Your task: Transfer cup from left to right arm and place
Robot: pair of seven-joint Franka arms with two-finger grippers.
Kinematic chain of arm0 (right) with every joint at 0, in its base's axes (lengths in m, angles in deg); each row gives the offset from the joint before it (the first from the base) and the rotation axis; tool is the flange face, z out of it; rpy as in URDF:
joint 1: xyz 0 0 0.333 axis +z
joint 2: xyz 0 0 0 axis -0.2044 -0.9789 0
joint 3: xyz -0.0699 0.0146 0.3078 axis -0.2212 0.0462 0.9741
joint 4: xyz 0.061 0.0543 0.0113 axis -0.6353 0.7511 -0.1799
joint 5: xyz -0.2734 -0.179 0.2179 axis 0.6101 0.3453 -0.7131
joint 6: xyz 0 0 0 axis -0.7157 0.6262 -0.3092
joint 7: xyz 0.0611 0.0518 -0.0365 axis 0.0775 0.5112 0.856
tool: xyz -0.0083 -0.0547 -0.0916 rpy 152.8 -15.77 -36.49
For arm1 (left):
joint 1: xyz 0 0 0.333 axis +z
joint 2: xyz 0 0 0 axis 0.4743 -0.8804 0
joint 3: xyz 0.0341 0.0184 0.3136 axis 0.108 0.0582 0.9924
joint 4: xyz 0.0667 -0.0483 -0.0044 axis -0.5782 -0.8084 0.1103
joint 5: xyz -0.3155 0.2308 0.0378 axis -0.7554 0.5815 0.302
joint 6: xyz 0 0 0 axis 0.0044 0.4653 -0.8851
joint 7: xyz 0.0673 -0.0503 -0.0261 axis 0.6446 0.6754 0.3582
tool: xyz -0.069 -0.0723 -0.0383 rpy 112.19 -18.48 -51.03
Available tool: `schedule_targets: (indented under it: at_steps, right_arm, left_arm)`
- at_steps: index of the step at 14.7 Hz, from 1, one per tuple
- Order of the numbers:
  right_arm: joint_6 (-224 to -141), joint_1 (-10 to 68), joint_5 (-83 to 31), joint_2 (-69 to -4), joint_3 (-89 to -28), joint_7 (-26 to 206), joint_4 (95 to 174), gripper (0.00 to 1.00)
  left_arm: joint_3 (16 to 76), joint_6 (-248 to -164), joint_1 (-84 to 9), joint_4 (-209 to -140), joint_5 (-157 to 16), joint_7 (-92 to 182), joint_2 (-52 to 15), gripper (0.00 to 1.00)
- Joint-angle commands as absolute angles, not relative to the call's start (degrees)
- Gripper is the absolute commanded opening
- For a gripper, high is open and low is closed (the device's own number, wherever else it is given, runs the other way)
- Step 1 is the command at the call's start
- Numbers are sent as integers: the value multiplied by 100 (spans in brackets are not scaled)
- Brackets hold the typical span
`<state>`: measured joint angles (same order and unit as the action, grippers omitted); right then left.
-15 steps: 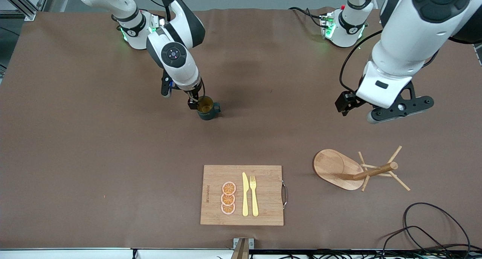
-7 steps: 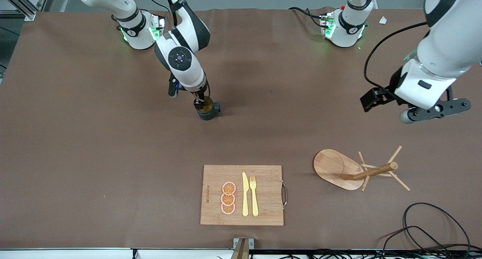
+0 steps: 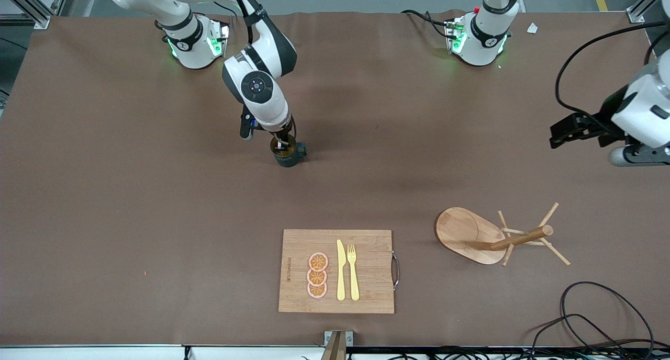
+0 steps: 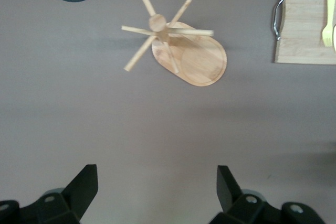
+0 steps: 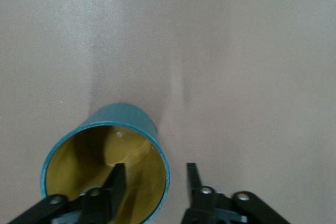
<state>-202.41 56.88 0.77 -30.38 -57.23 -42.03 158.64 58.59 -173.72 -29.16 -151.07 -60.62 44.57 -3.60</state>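
The dark teal cup (image 3: 287, 154) stands upright on the brown table, handle toward the left arm's end. My right gripper (image 3: 282, 142) is open right over it. In the right wrist view the right gripper (image 5: 155, 182) straddles the wall of the cup (image 5: 128, 118), one finger inside the yellowish-brown interior and one outside, with gaps on both sides. My left gripper (image 3: 636, 156) is open and empty, up in the air at the left arm's end of the table. In the left wrist view the left gripper (image 4: 156, 192) has bare table between its fingers.
A wooden peg rack (image 3: 489, 237) stands nearer the front camera toward the left arm's end; it also shows in the left wrist view (image 4: 181, 51). A cutting board (image 3: 337, 271) with orange slices, knife and fork lies near the front edge. A black cable (image 3: 602, 313) lies at the front corner.
The left arm has swung away toward its end of the table. The right gripper has shifted slightly over the cup's rim. The cup has stayed in place.
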Motion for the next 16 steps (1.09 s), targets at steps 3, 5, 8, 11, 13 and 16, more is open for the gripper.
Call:
schedule_targets:
  at_steps: [3,5,8,11,13,16]
  right_arm:
    - [-20139,5627,-74,-2915,-5758,-4115,15947,0]
    - [-19823,5478,-74,-2784,-5767,-3407,15929,0]
    - [-19428,5083,-74,-2511,-5767,-1730,15938,0]
    - [-18918,4688,-66,-2274,-5793,212,15938,0]
    - [-18777,4363,-48,-2150,-5793,1574,15947,0]
    - [-18531,3984,22,-2089,-5811,3472,15938,0]
  left_arm:
    - [6019,-17138,-2946,-15205,-6156,4410,-253,100]
    - [6028,-17138,-2928,-15205,-6138,4674,-253,100]
    - [5993,-17181,-2954,-15178,-6147,4701,-236,100]
    - [5967,-17322,-2954,-15143,-6164,4745,-218,100]
    - [5975,-17349,-2928,-15143,-6173,4736,-218,100]
    - [6011,-17349,-2832,-15143,-6173,4684,-245,100]
